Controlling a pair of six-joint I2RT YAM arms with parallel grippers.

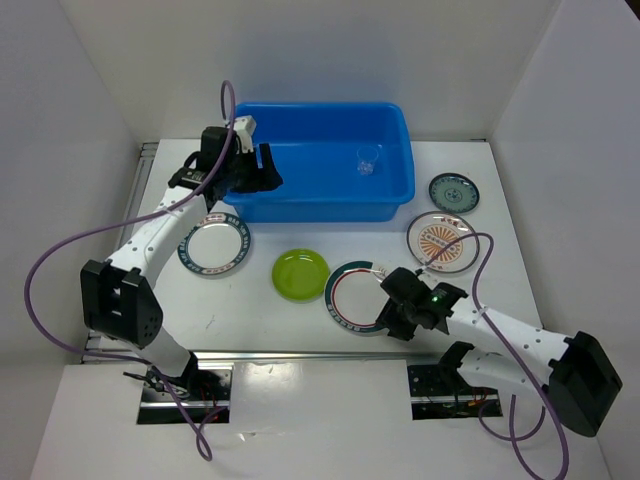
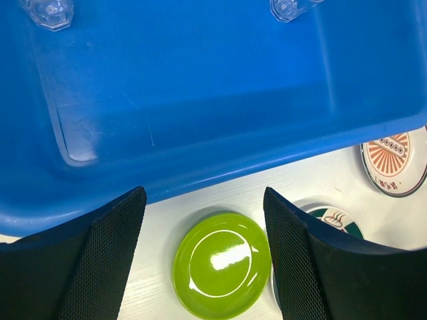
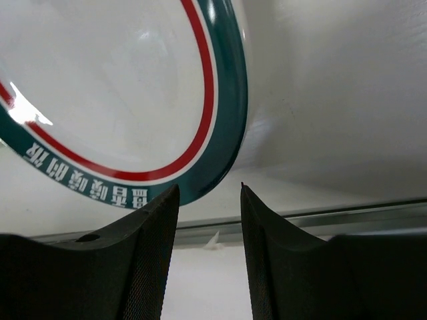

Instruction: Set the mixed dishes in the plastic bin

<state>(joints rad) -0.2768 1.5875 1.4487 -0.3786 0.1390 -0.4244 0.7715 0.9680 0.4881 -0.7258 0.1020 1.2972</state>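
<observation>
The blue plastic bin (image 1: 320,165) stands at the back centre with a clear cup (image 1: 367,160) inside. My left gripper (image 1: 268,172) hovers open and empty over the bin's front left rim. In the left wrist view the bin (image 2: 200,100) holds two clear cups (image 2: 48,12) (image 2: 287,8), and the lime-green plate (image 2: 221,265) shows on the table between the open fingers. My right gripper (image 1: 392,318) is low at the near right edge of a white teal-rimmed plate (image 1: 350,295), open and empty (image 3: 209,193), the plate's rim (image 3: 227,100) just beyond the left fingertip.
A second white teal-rimmed plate (image 1: 213,245) lies left of the lime-green plate (image 1: 300,274). The orange-sunburst plate (image 1: 441,241) and small dark teal plate (image 1: 453,192) lie right of the bin. A metal rail (image 3: 320,217) runs along the table's near edge.
</observation>
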